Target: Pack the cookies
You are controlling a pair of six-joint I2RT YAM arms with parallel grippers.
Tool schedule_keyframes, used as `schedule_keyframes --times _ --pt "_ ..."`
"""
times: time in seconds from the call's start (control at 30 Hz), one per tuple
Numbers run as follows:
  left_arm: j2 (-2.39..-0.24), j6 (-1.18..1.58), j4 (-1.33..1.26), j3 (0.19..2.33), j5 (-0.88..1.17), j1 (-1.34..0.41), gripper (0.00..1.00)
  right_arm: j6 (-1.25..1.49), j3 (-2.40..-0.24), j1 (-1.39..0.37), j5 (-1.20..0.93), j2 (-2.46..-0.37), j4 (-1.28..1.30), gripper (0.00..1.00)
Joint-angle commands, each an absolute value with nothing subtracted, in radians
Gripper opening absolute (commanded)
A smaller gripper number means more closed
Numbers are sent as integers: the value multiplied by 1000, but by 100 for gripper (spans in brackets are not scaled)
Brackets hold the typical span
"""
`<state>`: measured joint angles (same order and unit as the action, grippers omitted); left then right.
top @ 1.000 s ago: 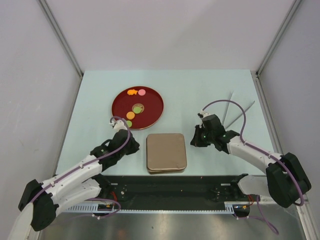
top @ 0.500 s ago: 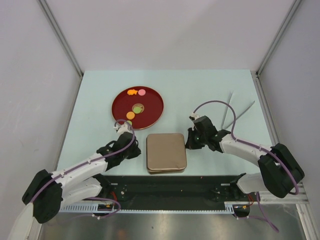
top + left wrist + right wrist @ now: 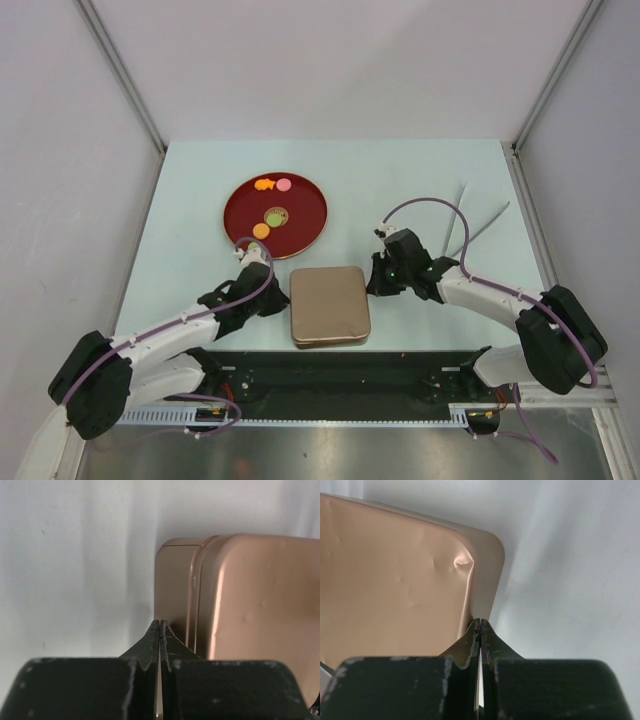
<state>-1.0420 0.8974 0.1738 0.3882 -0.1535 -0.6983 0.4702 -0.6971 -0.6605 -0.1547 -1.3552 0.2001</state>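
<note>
- Top external view shows the packing not yet begun: the cookies [image 3: 261,231] all lie on a red plate [image 3: 305,215] on the desk [image 3: 400,180]. The plate sits beyond the left pincer [image 3: 276,300], up and slightly to its left, and well apart from the right pincer [image 3: 374,283].
- Between the two pincers lies a copper-coloured tin [image 3: 329,306] with its lid on, so the step in hand looks like getting the tin open or squaring it up.
- Left pincer: the jaws are pressed together with nothing between them. In its wrist view the tip points at the tin's left wall, just beside the seam where lid meets base. I cannot tell whether it touches.
- Right pincer: the jaws are likewise together and empty, and the tip is at the tin's right edge, close to a rounded corner. Contact looks likely but is not certain.
- Next move, as I judge it: the lid has to come off. One pincer would need to part its jaws and take the lid's rim, or work its tip into the seam, while the other steadies the base.
- Thin metal rods [image 3: 470,225] lie beyond the right pincer, untouched.
</note>
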Motion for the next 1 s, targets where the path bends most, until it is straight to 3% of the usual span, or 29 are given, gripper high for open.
schedule_keyframes --times 0.0,0.27,0.53,0.63,0.67,0.73,0.77,0.97 --pt "-1045 888 129 387 -137 -704 1 476 -746 -678 -161 -1359 170 0" --pt "-988 907 190 390 -193 -704 1 471 -756 -658 -120 -1324 215 0" --pt "-917 946 299 390 -279 -703 15 457 -761 -525 -91 -1224 316 0" --pt "-885 962 363 408 -327 -703 38 446 -749 -479 -81 -1160 312 0" --pt "-876 962 389 416 -336 -703 54 443 -736 -476 -77 -1108 302 0" --pt "-848 940 411 445 -360 -703 76 434 -730 -482 -48 -1057 281 4" --pt "-842 934 440 457 -371 -703 100 433 -732 -485 -34 -1019 281 7" --pt "-854 902 578 592 -451 -701 100 400 -775 -491 -2 -1003 316 38"
